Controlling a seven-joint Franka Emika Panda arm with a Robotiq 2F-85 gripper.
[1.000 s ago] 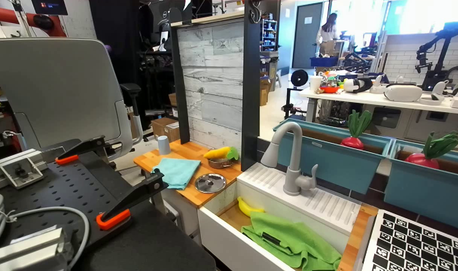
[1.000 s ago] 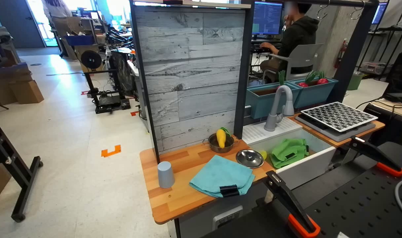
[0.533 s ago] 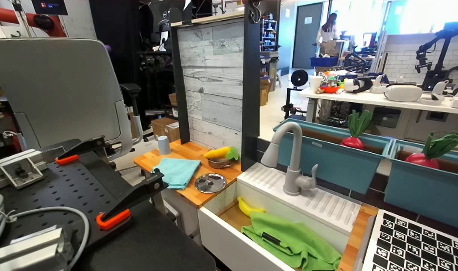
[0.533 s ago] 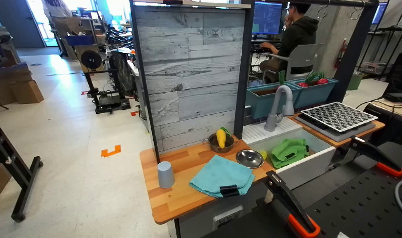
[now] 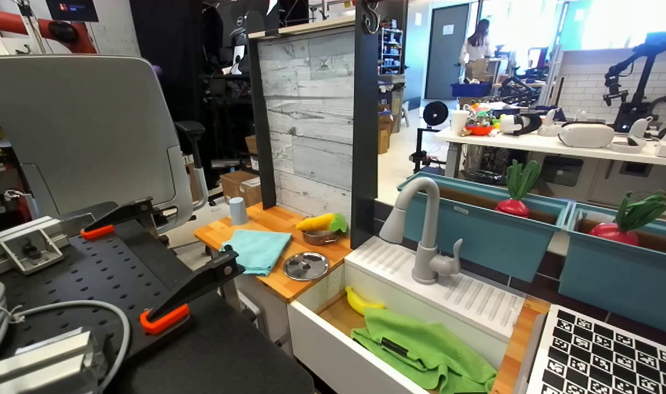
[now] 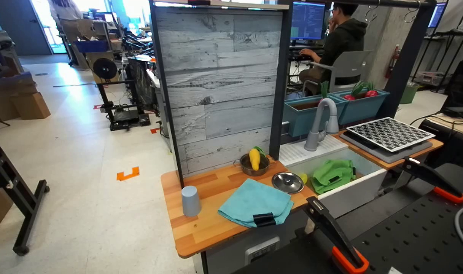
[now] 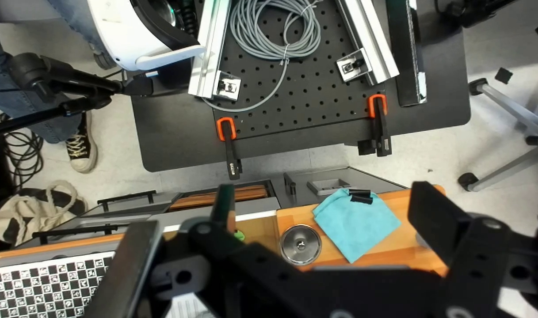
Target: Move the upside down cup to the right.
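The upside-down cup is light blue-grey and stands on the wooden counter. It shows in both exterior views point(image 5: 238, 211) point(image 6: 191, 201), at the counter's far-left end from the sink. In the wrist view only a sliver of the cup point(image 7: 421, 240) shows; a finger hides the rest. My gripper point(image 7: 325, 201) is open and empty, its two fingers wide apart, high above the counter point(image 7: 386, 247). The gripper and arm are out of view in both exterior views.
A folded turquoise cloth point(image 6: 256, 201) lies beside the cup. A metal lid point(image 6: 287, 182) and a pot point(image 6: 254, 164) holding a yellow squash point(image 6: 255, 159) are further toward the sink point(image 6: 353, 190). A panel wall point(image 6: 220, 95) rises behind the counter. Clamps point(image 6: 336, 232) stick up near the front edge.
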